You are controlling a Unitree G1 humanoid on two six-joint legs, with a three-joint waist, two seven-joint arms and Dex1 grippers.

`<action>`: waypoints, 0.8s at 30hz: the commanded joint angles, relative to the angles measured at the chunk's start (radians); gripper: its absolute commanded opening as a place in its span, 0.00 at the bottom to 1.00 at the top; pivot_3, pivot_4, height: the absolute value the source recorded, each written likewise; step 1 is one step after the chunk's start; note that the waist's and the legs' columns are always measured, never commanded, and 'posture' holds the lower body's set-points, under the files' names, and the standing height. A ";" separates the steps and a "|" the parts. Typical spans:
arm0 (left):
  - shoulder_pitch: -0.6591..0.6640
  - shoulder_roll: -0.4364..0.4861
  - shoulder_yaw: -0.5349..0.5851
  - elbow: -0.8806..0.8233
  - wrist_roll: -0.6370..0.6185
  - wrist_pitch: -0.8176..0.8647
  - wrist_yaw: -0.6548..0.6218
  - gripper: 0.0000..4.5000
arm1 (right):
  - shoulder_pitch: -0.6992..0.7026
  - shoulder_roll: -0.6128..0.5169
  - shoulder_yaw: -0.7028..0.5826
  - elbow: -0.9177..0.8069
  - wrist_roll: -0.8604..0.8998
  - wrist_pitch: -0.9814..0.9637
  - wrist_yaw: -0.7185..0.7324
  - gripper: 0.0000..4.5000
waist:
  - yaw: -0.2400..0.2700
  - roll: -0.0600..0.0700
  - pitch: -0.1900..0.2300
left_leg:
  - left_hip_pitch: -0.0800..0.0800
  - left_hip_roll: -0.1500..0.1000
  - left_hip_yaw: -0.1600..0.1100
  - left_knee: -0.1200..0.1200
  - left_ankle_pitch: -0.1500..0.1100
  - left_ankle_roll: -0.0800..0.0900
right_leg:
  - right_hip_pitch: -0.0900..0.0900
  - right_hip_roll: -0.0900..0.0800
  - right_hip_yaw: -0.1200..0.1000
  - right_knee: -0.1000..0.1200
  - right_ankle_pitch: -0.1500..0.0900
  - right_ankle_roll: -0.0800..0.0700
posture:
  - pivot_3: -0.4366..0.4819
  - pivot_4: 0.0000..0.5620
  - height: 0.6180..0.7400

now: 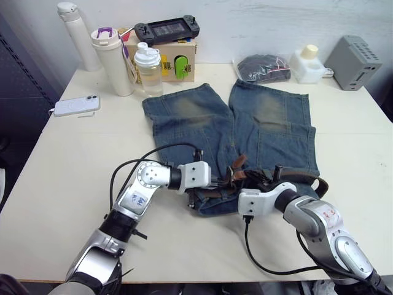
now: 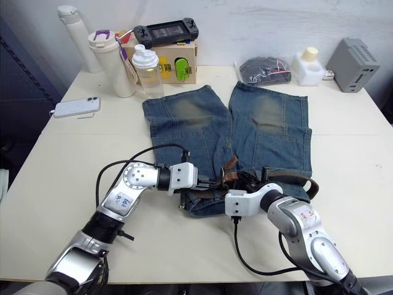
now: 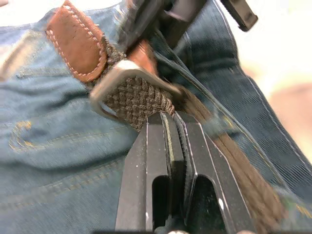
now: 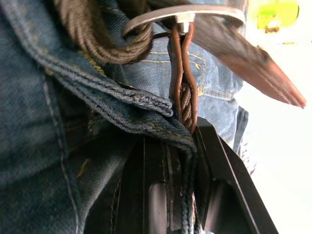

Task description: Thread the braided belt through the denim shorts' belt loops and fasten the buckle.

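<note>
From the head views we see the denim shorts spread on the table, waistband nearest us; the braided belt lies along that waistband, and both grippers meet at its middle; in the left wrist view our left gripper has its fingers pressed together, tips against the woven strap just beside the buckle; in the right wrist view our right gripper pinches the denim edge and the belt's leather tab.

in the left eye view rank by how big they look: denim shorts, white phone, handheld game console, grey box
1. denim shorts
2. grey box
3. handheld game console
4. white phone
</note>
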 commanded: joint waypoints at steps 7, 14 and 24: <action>-0.078 -0.080 -0.037 0.068 -0.012 -0.043 0.006 0.00 | 0.026 0.028 0.015 -0.028 0.031 -0.013 0.066 0.00 | 0.000 0.000 0.000 | 0.000 0.000 0.000 0.000 0.000 0.000 | 0.000 0.000 -0.001 0.000 0.000 0.000 | 0.48 0.27 0.59; -0.069 -0.113 -0.065 0.171 0.013 -0.110 0.013 0.00 | 0.096 0.096 -0.050 -0.137 0.135 0.145 0.184 0.36 | 0.003 0.000 0.000 | 0.000 0.000 -0.001 0.001 0.000 0.000 | 0.001 0.000 0.000 0.000 0.000 0.000 | 0.48 0.27 0.59; -0.048 -0.133 -0.071 0.195 0.010 -0.134 0.025 0.00 | 0.179 0.078 -0.323 -0.430 0.443 0.519 0.445 0.91 | 0.011 0.002 -0.001 | 0.000 0.000 -0.002 0.004 -0.001 0.001 | 0.003 -0.001 0.000 0.000 0.000 0.000 | 0.48 0.27 0.59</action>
